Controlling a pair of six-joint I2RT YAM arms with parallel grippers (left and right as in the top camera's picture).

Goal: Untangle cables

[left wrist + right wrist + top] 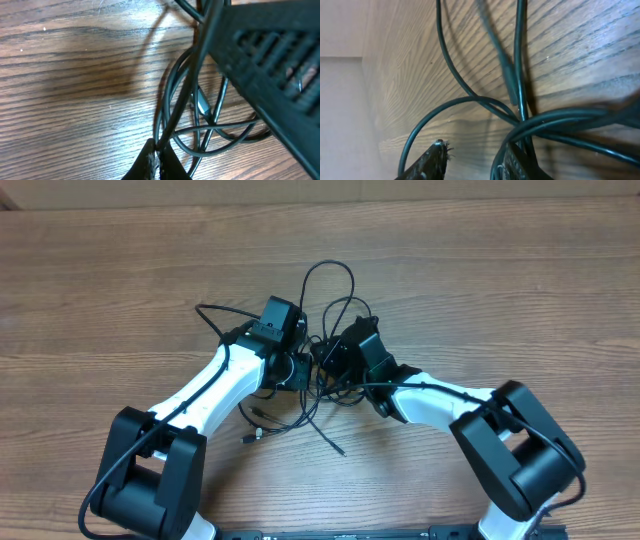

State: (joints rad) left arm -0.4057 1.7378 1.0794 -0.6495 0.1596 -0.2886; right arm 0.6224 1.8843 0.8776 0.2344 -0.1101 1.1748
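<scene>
Lying tangled on the wooden table [480, 280], the cables [322, 385] are shown near its centre, between the two arms. At left, the left gripper [156, 157] is seen with its jaws pressed together on one black strand. At right, the right gripper [472, 147] is shown with jaws apart, several crossed strands being bunched against one finger [515, 165].
</scene>
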